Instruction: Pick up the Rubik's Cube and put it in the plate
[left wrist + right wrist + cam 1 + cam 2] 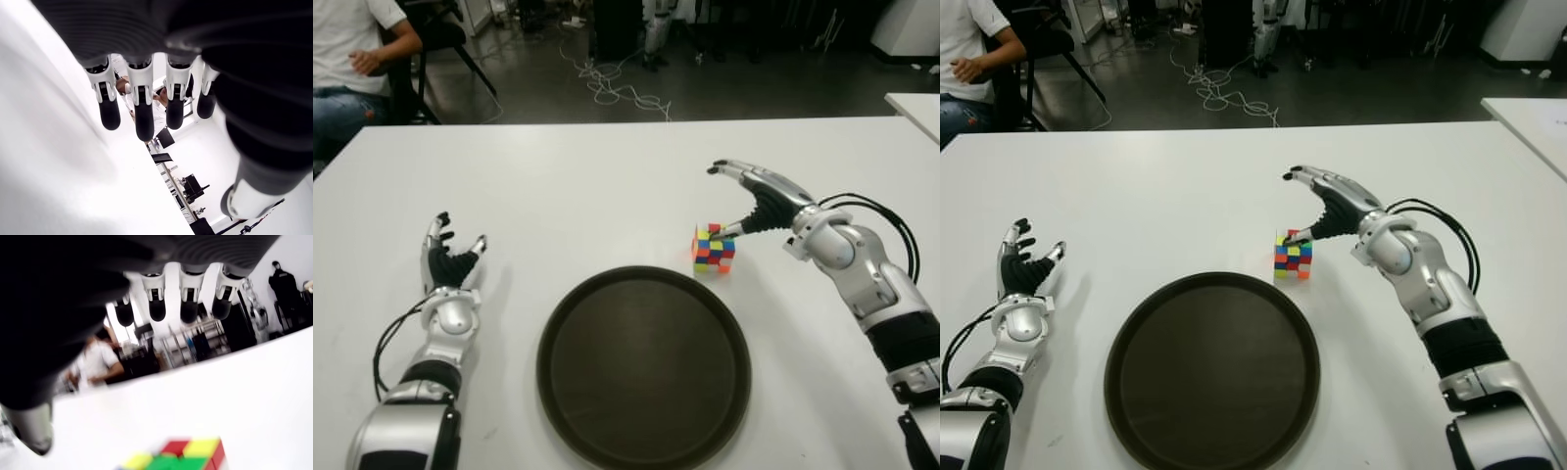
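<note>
Rubik's Cube (714, 248) sits on the white table (587, 186), just past the far-right rim of the round dark plate (643, 367); close to the rim, can't tell if it touches. Cube is square to nothing in particular, no long axis to worry about, any pair of opposite faces works.

Right hand (756, 201) is directly beside it, on the cube's right and slightly beyond. Fingers (156, 303) extended and spread above and past the cube, thumb reaching down near the cube's top right edge; contact not clear from the eye views. The right wrist view shows the cube's top under the palm with 4 fingertips still clear of it, so the hand is open, nothing gripped yet.

Left hand (448, 259) shows far left of the plate, well apart from the cube, fingers splayed upward and empty. Idle.

Judgement: pre-grasp stage. Right hand is the only sensible one, cube lies toward the robot's left of and below its palm. Next move needs the fingers to close down across the far face against the thumb, then a short carry toward the robot and left to the plate. Risk: thumb nudging the cube before the fingers wrap.

A seated person (352, 69) is at the far left corner beyond the table.
</note>
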`<act>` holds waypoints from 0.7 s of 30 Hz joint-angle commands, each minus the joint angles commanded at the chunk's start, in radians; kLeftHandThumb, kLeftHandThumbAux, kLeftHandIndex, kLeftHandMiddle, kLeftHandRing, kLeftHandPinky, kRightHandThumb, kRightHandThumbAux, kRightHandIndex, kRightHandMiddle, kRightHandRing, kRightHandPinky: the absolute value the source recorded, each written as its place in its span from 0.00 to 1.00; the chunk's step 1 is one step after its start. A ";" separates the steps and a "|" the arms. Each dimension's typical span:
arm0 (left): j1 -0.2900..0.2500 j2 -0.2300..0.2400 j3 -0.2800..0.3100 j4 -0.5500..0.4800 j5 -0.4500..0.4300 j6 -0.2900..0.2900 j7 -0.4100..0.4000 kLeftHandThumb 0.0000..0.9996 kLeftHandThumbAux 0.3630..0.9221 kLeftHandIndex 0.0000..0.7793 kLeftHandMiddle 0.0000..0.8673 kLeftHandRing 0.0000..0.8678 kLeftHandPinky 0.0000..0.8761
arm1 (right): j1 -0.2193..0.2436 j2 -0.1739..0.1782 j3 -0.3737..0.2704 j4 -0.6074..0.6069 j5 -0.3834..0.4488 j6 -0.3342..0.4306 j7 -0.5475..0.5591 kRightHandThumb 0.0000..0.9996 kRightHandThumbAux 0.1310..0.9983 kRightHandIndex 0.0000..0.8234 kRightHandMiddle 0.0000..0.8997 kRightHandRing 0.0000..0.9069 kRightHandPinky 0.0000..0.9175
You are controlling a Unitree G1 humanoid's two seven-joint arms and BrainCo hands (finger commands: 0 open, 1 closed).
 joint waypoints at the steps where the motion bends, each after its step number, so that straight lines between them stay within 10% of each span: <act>1: 0.000 -0.001 0.001 -0.001 -0.001 -0.001 0.000 0.04 0.65 0.14 0.18 0.20 0.23 | -0.004 -0.003 0.006 -0.005 -0.006 0.003 0.011 0.00 0.52 0.00 0.00 0.00 0.01; 21: 0.000 -0.005 0.005 0.000 -0.002 0.014 0.004 0.02 0.66 0.13 0.18 0.20 0.23 | -0.040 0.002 0.056 -0.040 -0.048 0.048 0.100 0.00 0.49 0.00 0.00 0.00 0.02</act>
